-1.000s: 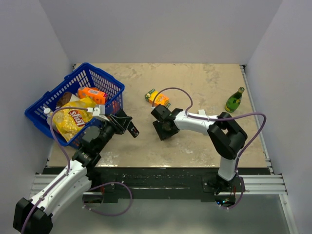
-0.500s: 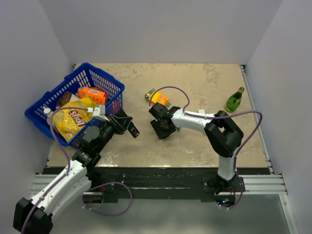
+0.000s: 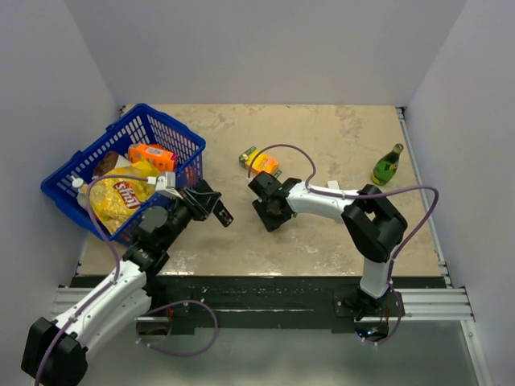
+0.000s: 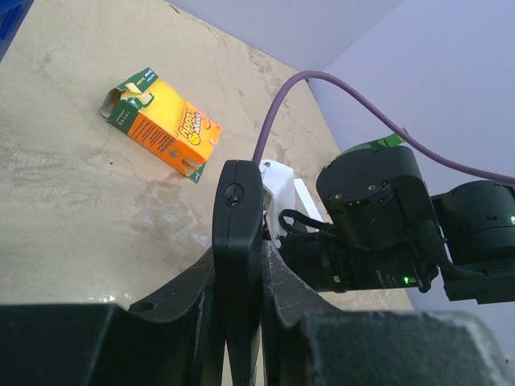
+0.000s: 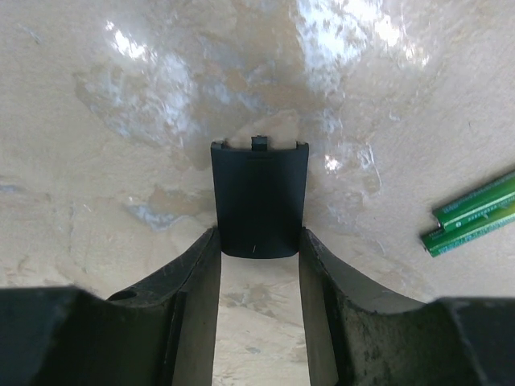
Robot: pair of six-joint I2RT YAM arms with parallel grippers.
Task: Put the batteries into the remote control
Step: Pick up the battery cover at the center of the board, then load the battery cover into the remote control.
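Note:
My left gripper (image 4: pixel 239 273) is shut on the black remote control (image 4: pixel 237 217), held edge-on above the table; in the top view the remote (image 3: pixel 222 214) sticks out of that gripper (image 3: pixel 211 206) beside the basket. My right gripper (image 5: pixel 258 239) points down at the table, and its fingertips (image 5: pixel 208 245) close on the near end of the small black cover (image 5: pixel 259 193). In the top view this gripper (image 3: pixel 269 213) is low at the table's middle. Two thin green batteries (image 5: pixel 475 213) lie side by side on the table, right of the cover.
A blue basket (image 3: pixel 96 149) with a crisp bag and an orange packet stands at the left. An orange carton (image 3: pixel 261 162) lies behind the right gripper and also shows in the left wrist view (image 4: pixel 161 125). A green glass bottle (image 3: pixel 387 165) stands at the right.
The left gripper has moved the remote slightly right. The right gripper shifted a little left, then came back; it stays low on the table.

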